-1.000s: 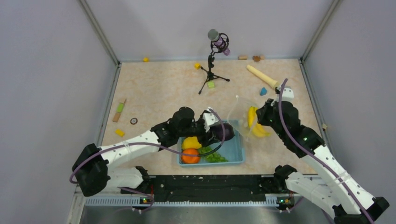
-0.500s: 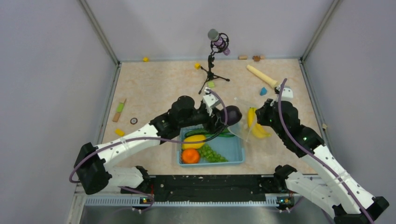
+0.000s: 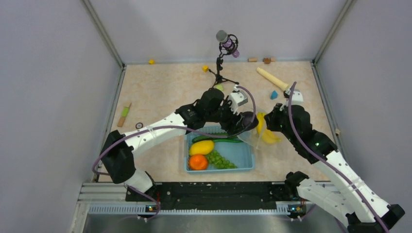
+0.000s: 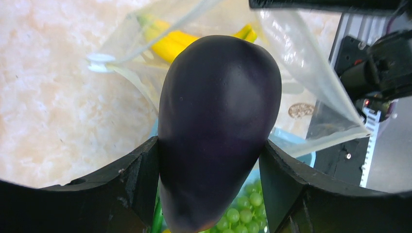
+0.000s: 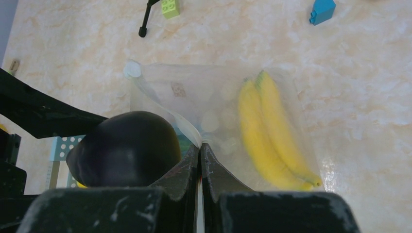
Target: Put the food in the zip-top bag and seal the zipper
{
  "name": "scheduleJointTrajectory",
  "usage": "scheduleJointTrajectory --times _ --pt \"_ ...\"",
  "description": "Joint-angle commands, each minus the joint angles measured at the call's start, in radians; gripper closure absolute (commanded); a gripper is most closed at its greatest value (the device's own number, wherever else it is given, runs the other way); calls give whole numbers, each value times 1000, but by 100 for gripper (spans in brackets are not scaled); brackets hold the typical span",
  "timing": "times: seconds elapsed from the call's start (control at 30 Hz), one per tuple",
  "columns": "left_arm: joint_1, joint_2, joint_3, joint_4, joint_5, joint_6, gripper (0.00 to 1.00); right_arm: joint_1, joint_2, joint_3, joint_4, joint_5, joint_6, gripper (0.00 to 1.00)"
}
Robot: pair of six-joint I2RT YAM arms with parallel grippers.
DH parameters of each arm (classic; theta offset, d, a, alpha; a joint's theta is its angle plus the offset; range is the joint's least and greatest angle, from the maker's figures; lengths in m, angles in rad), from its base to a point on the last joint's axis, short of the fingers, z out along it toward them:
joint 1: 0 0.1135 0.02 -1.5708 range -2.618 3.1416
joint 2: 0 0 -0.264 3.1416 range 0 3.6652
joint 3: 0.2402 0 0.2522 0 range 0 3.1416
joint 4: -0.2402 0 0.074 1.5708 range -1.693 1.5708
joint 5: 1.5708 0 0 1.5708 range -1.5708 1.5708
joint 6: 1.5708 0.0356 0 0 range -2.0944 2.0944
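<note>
Nearest the arm bases: blue basket (image 3: 245, 164) on the surface (image 3: 160, 97), with orange (image 3: 197, 163) at its near left corner, grapes (image 3: 221, 160) just right of that, yellow oval fruit (image 3: 201, 147) behind the orange, and cucumber (image 3: 218, 139) along the far wall. Above the basket's far right corner: eggplant (image 4: 218, 126), dark purple, held in the air and clamped by the left tool (image 4: 209, 145), its two fingers spread wide against the eggplant's sides, rounded end toward the bag mouth. Just right of that: bag (image 5: 218, 92), clear with white dots, at the basket's far right corner, mouth gaping toward the eggplant. Right tool (image 5: 199, 150): fingers together, pinched on the near lip of the bag mouth at the zipper (image 5: 165, 109), with white slider (image 5: 131, 71) at the strip's far end. Inside the bag: banana (image 5: 269, 136), two fruits side by side, lying flat. Beyond: blue block (image 5: 322, 9), green block (image 5: 171, 7), microphone stand (image 3: 221, 73), wooden cylinder (image 3: 273, 79) toward the far wall.
</note>
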Motion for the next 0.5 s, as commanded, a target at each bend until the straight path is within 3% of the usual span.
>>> scheduleJointTrajectory --times 0.0,0.1,0.4,0.43,0.47 --pt "-24 6 39 -83 -36 54 89 -10 -8 4 56 -23 -18 100" --pt "-31 22 50 -90 -27 53 84 -11 -2 3 68 -67 -32 100" --pt "-38 78 132 -109 -5 26 47 -10 7 -6 86 -107 -44 100" --pt "-38 83 138 -105 8 26 37 -11 8 -7 88 -106 -44 100" --pt "-38 88 144 -103 17 25 19 -11 8 -7 88 -104 -45 100"
